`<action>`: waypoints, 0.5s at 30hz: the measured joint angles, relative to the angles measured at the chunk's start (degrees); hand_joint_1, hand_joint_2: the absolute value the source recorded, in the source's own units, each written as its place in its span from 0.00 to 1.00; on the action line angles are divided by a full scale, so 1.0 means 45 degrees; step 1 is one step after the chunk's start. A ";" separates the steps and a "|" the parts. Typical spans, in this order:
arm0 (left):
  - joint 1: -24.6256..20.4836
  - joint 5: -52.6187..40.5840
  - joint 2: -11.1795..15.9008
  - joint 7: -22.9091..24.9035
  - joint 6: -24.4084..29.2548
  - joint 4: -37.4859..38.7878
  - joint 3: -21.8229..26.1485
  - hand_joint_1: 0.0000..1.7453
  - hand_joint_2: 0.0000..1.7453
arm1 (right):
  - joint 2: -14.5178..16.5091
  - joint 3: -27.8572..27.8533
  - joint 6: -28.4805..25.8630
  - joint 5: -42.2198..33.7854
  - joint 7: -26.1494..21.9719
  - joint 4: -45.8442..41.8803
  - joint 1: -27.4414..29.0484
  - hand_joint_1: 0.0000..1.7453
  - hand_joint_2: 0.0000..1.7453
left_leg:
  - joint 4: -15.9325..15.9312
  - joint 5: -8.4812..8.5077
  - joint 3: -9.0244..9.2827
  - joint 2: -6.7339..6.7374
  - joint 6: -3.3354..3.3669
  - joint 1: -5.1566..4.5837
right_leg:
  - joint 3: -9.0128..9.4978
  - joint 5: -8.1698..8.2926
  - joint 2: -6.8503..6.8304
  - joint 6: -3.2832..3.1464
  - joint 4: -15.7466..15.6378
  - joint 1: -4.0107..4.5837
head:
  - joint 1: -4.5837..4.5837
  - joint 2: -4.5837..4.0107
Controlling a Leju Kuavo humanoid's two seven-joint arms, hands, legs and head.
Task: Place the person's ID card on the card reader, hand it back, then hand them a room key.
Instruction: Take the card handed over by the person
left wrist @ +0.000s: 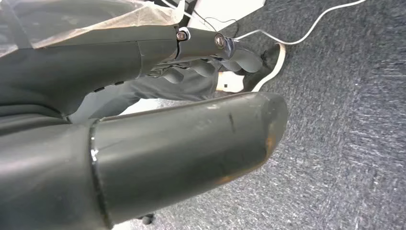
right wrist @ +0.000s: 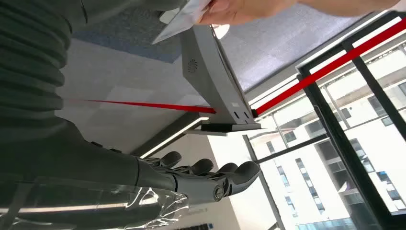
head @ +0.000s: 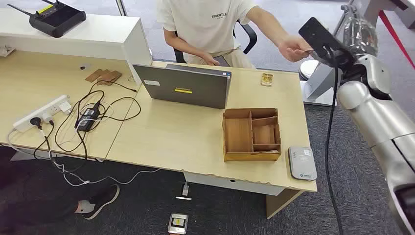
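Reaching my right hand (head: 342,46) up toward the person's hand (head: 293,48), I judge I am at the start: taking the ID card (right wrist: 184,14), a thin pale rectangle they pinch just beyond my fingers (right wrist: 210,175), which are gently curled and hold nothing. Next I must close on its flat edge, then carry it to the smooth grey card reader (head: 302,163) on the pale wooden surface (head: 186,132). My left hand (left wrist: 191,62) hangs over carpet, fingers open, empty.
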 joint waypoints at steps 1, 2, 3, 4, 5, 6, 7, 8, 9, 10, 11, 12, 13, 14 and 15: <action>0.0001 -0.0007 0.0000 -0.0010 -0.0005 0.0000 0.0000 0.00 0.00 | 0.0064 0.0072 0.0013 0.0157 -0.0028 0.0055 0.0000 0.00 1.00 | 0.0000 0.0000 0.0000 0.0000 0.0000 0.0000 | 0.0000 0.0000 0.0000 0.0000 0.0000 0.0000 | 0.0002 0.0000; 0.0001 -0.0013 0.0000 -0.0016 -0.0013 0.0000 0.0000 0.00 0.00 | 0.0133 0.0152 0.0025 0.0323 -0.0057 0.0110 0.0000 0.00 1.00 | 0.0000 0.0000 0.0000 0.0000 0.0000 0.0000 | 0.0000 0.0000 0.0000 0.0000 -0.0001 0.0000 | 0.0001 0.0000; 0.0001 -0.0026 0.0000 -0.0027 -0.0023 0.0000 0.0000 0.00 0.00 | 0.0270 0.0316 0.0050 0.0641 -0.0105 0.0225 0.0001 0.00 1.00 | 0.0000 0.0000 -0.0001 0.0000 0.0000 0.0000 | 0.0000 0.0000 0.0000 0.0000 -0.0001 0.0000 | 0.0001 0.0000; 0.0002 -0.0034 0.0000 -0.0035 -0.0033 0.0000 0.0000 0.00 0.00 | 0.0395 0.0478 0.0073 0.0952 -0.0145 0.0334 0.0003 0.00 1.00 | 0.0000 -0.0001 -0.0001 0.0001 0.0000 0.0000 | -0.0001 0.0000 0.0000 0.0000 -0.0002 0.0000 | 0.0001 0.0000; 0.0002 -0.0039 0.0000 -0.0038 -0.0039 0.0000 0.0000 0.00 0.00 | 0.0513 0.0637 0.0091 0.1226 -0.0173 0.0441 0.0006 0.00 1.00 | 0.0000 -0.0001 -0.0001 0.0002 0.0000 0.0000 | -0.0001 0.0000 0.0000 0.0000 -0.0002 0.0000 | 0.0000 0.0000; 0.0003 -0.0041 0.0000 -0.0039 -0.0039 0.0000 0.0000 0.00 0.00 | 0.0622 0.0787 0.0107 0.1442 -0.0187 0.0544 0.0009 0.00 1.00 | 0.0000 -0.0001 0.0000 0.0002 0.0000 0.0000 | -0.0001 0.0000 0.0000 0.0000 -0.0002 -0.0001 | 0.0000 0.0000; 0.0006 -0.0040 0.0001 -0.0039 -0.0039 0.0000 0.0000 0.00 0.00 | 0.0718 0.0920 0.0115 0.1597 -0.0196 0.0642 0.0014 0.00 1.00 | 0.0000 -0.0001 0.0000 0.0002 0.0000 0.0000 | -0.0001 0.0000 0.0000 0.0000 -0.0002 -0.0001 | 0.0000 0.0000; 0.0011 -0.0038 0.0002 -0.0039 -0.0039 0.0000 0.0000 0.00 0.00 | 0.0815 0.1033 0.0123 0.1711 -0.0203 0.0735 0.0022 0.00 1.00 | 0.0000 0.0000 0.0000 0.0002 0.0000 0.0001 | -0.0001 0.0000 0.0000 0.0000 -0.0002 -0.0001 | 0.0000 0.0000; 0.0019 -0.0032 0.0005 -0.0039 -0.0038 0.0000 0.0000 0.00 0.00 | 0.0912 0.1136 0.0126 0.1780 -0.0211 0.0826 0.0030 0.00 1.00 | 0.0000 0.0000 0.0000 0.0002 -0.0001 0.0001 | -0.0001 0.0000 0.0000 0.0000 -0.0002 -0.0001 | 0.0000 0.0000; 0.0031 -0.0024 0.0009 -0.0039 -0.0035 0.0000 0.0000 0.00 0.00 | 0.0997 0.1221 0.0125 0.1827 -0.0222 0.0908 0.0038 0.00 1.00 | 0.0000 0.0000 0.0000 0.0002 -0.0001 0.0001 | -0.0001 0.0000 0.0000 0.0000 -0.0002 -0.0001 | 0.0000 0.0000; 0.0048 -0.0016 0.0012 -0.0039 -0.0033 0.0000 0.0000 0.00 0.00 | 0.1076 0.1291 0.0124 0.1856 -0.0236 0.0980 0.0044 0.00 1.00 | 0.0000 0.0000 0.0001 0.0003 -0.0001 0.0001 | -0.0001 0.0000 0.0000 0.0000 -0.0002 -0.0001 | 0.0000 0.0000; 0.0067 -0.0007 0.0017 -0.0039 -0.0027 0.0000 0.0000 0.00 0.00 | 0.1141 0.1355 0.0121 0.1877 -0.0248 0.1047 0.0046 0.00 1.00 | 0.0000 0.0000 0.0001 0.0003 -0.0001 0.0001 | -0.0001 0.0000 0.0000 0.0000 -0.0002 -0.0001 | 0.0000 0.0000; 0.0088 -0.0001 0.0023 -0.0039 -0.0017 0.0000 0.0000 0.00 0.00 | 0.1199 0.1415 0.0119 0.1893 -0.0255 0.1108 0.0047 0.00 1.00 | 0.0001 0.0000 0.0001 0.0004 -0.0001 0.0001 | -0.0001 0.0001 0.0000 0.0000 -0.0002 -0.0001 | 0.0000 0.0000; 0.0108 0.0007 0.0029 -0.0039 -0.0007 0.0000 0.0000 0.00 0.00 | 0.1260 0.1471 0.0115 0.1909 -0.0261 0.1170 0.0050 0.00 1.00 | 0.0001 0.0000 0.0002 0.0004 -0.0001 0.0001 | -0.0001 0.0001 0.0000 0.0000 -0.0002 -0.0001 | 0.0000 0.0000; 0.0126 0.0018 0.0034 -0.0038 0.0006 0.0000 0.0000 0.00 0.00 | 0.1314 0.1523 0.0110 0.1928 -0.0269 0.1227 0.0052 0.00 1.00 | 0.0001 0.0000 0.0001 0.0004 -0.0001 0.0001 | -0.0001 0.0000 0.0000 -0.0001 -0.0002 -0.0001 | 0.0000 0.0000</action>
